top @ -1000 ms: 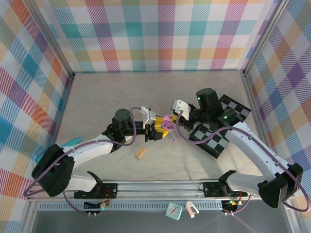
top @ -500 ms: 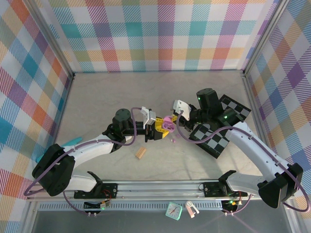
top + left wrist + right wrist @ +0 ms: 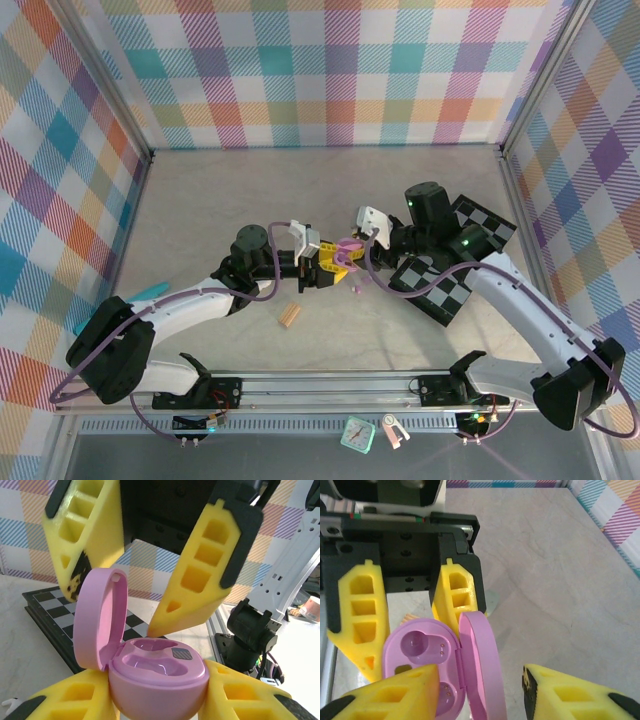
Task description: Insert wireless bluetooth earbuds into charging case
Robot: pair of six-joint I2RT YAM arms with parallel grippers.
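Charging case (image 3: pixel 157 680), held open above the middle of the table (image 3: pixel 250 190), is pinched at its base by the left gripper (image 3: pixel 333 262). The right gripper (image 3: pixel 479 674) is spread about the lid. Should those fingers close or sweep, the lid could be knocked shut or the case twisted loose. Counted from the near edge: one tan block (image 3: pixel 290 315), two loose purple earbuds (image 3: pixel 357 289), one case, two empty wells.

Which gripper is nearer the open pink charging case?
Left. The left gripper clamps the pink case by its base; the right gripper faces it close by, jaws open.
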